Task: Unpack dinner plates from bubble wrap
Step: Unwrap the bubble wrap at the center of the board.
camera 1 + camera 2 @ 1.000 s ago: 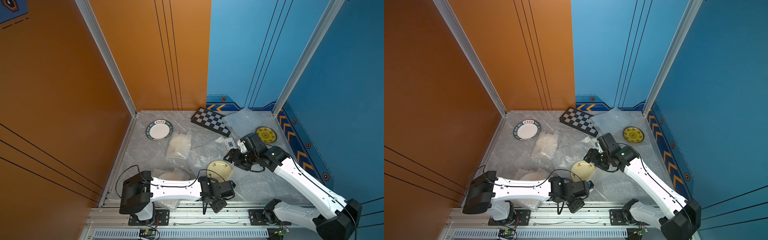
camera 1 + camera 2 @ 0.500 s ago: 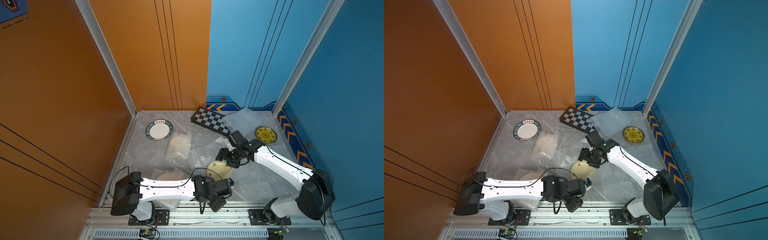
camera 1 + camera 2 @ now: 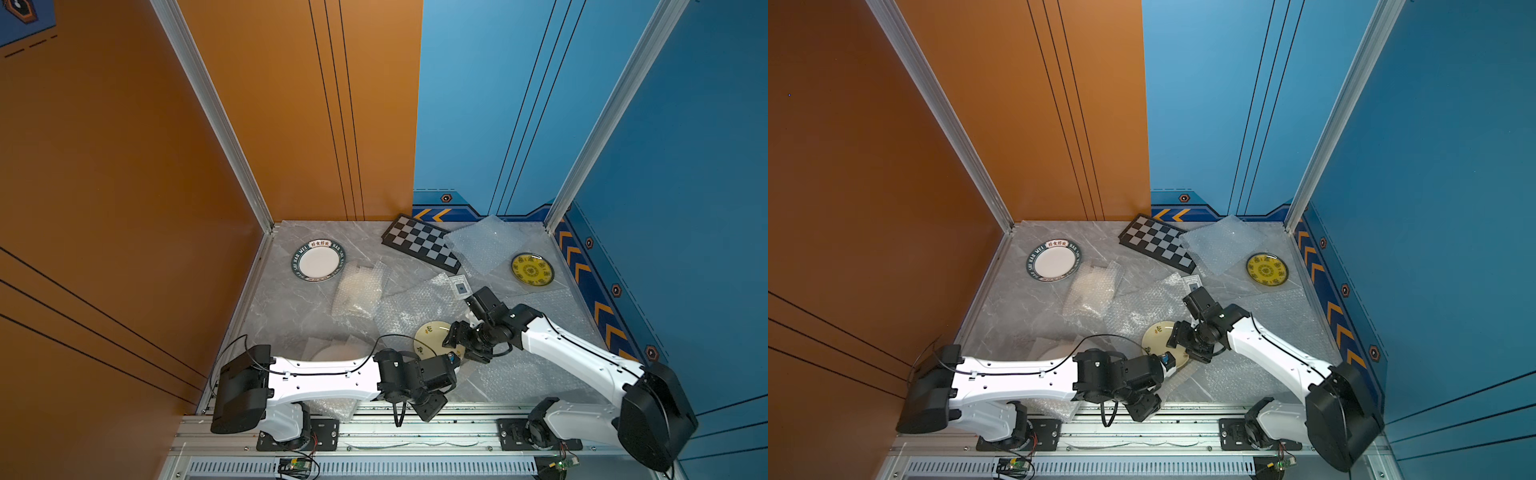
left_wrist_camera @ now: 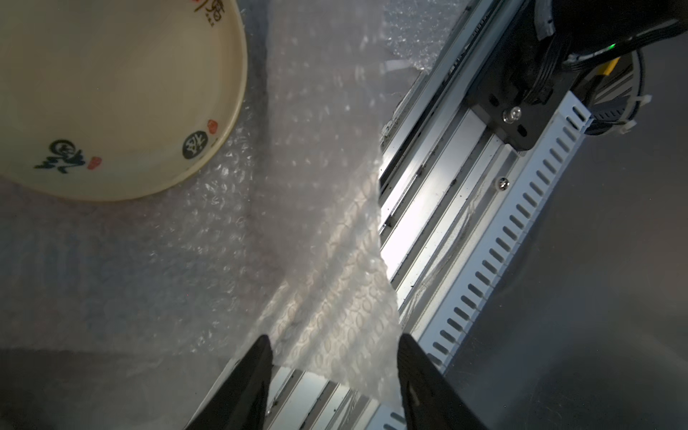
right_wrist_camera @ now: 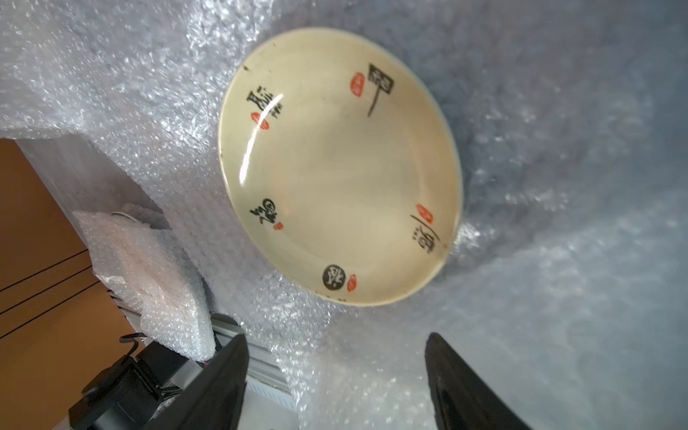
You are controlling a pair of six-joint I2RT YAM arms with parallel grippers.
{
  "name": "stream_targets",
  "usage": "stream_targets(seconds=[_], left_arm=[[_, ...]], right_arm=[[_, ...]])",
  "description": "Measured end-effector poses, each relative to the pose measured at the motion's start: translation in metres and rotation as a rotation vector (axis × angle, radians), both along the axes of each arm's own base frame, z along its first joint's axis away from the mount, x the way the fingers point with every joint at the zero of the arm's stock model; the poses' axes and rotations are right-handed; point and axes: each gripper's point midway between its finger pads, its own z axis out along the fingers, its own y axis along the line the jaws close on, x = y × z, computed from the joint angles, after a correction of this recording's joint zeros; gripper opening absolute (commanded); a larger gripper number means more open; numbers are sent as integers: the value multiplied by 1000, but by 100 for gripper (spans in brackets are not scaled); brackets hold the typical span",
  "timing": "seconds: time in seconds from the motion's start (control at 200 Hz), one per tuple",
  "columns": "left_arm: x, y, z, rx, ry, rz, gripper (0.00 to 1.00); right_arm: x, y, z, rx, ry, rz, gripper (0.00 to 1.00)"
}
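Glossy round cream ceramic plate [image 5: 342, 167] rests on crinkly clear bubble wrap [image 4: 327, 279]; right gripper [image 5: 335, 337] spread wide, empty; left gripper [image 4: 334, 337] grasp unclear.

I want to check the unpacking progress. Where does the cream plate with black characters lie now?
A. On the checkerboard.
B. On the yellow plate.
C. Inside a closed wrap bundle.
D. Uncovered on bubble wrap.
D: in the right wrist view the cream plate lies uncovered, with bubble wrap all around its rim.
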Motion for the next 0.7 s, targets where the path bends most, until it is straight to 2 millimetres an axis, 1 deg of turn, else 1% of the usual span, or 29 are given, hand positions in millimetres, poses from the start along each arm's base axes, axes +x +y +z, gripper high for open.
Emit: stream_targets(seconds=[0.075, 0.14, 0.195, 0.275, 0.37, 0.436, 0.501, 0.601, 0.701], left_arm=[[6, 9, 10, -34, 4, 41, 56], [15, 17, 22, -78, 10, 92, 56], [28, 27, 30, -120, 20, 157, 56], [49, 40, 35, -178, 56, 265, 56], [79, 57, 27, -230, 118, 422, 56], [95, 68, 16, -251, 162, 516, 55], [105, 76, 5, -269, 205, 587, 55], [115, 77, -7, -294, 265, 652, 55], [123, 70, -13, -319, 306, 679, 55]], right_arm=[[-11, -7, 3, 22, -16, -22, 76], [-18, -13, -1, 28, -14, -37, 76], [-22, -17, -8, 23, -1, -51, 76], [-23, -19, -17, 22, 7, -64, 76], [-10, -18, -20, 45, -8, -89, 73], [4, -17, -21, 66, -28, -110, 70], [15, -16, -23, 85, -44, -120, 67], [28, -13, -26, 113, -64, -127, 64], [33, -9, -33, 124, -61, -115, 61]])
